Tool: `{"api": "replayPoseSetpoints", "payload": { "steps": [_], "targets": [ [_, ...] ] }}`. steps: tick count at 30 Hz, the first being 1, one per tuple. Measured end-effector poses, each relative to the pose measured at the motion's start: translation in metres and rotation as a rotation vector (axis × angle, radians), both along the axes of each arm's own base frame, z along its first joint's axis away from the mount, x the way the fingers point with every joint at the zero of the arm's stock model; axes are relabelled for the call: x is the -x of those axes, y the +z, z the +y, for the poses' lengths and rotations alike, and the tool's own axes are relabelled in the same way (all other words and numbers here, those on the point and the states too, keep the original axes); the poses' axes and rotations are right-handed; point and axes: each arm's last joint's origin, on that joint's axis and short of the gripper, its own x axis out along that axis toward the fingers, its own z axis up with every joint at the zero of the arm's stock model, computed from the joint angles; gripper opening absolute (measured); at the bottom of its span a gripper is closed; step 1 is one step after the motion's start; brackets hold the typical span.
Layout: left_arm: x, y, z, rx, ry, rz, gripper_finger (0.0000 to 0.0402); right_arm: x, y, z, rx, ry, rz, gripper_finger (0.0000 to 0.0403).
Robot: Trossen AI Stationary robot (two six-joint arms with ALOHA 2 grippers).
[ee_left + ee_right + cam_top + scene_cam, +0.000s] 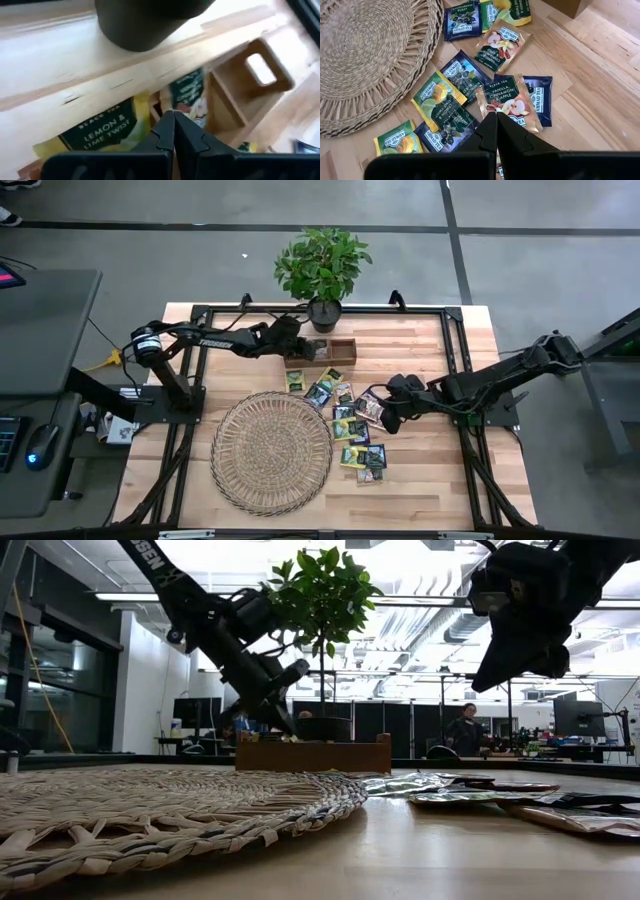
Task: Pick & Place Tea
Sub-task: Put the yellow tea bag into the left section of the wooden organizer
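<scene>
Wood table (420, 480), tea sachets (507, 102) – "Vanilla Cinnamon Apple", "Lemon & Lime Twist"

We're under bright, even overhead light, and the pale wooden butcher-block table (420, 470) throws only soft shadows. Down at table height, ceiling lights blow out white behind the leafy green potted plant (322, 595), leaving it backlit, and the round woven wicker mat (150, 810) smears out of focus up close. On the left wrist, we see the small brown wooden tray (245, 95) blurred and washed pale.
</scene>
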Motion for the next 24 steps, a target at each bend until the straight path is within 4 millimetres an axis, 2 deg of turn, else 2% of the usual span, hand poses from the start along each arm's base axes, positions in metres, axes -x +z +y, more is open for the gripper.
{"api": "replayPoseSetpoints", "payload": {
  "steps": [3,6,11,15,18,24],
  "targets": [
    [0.001,0.016,-0.006,-0.014,-0.066,-0.049,0.0,-0.005,0.003,0.002,0.005,0.053,-0.046,0.0],
    [0.004,0.027,-0.021,-0.034,-0.132,-0.024,0.0,-0.01,0.007,0.004,0.018,0.106,-0.099,0.0],
    [0.015,0.045,-0.053,-0.062,-0.212,0.047,0.0,-0.02,0.007,0.003,0.019,0.099,-0.154,0.0],
    [0.023,0.05,-0.083,-0.085,-0.261,0.132,0.0,-0.033,-0.001,0.005,0.027,0.117,-0.136,0.0],
    [0.033,0.051,-0.104,-0.097,-0.297,0.146,0.0,-0.052,-0.002,0.011,0.032,0.141,-0.107,0.0],
    [0.059,0.037,-0.143,-0.061,-0.335,0.098,0.0,-0.104,0.002,0.026,0.028,0.241,-0.081,0.0]
  ]
}}
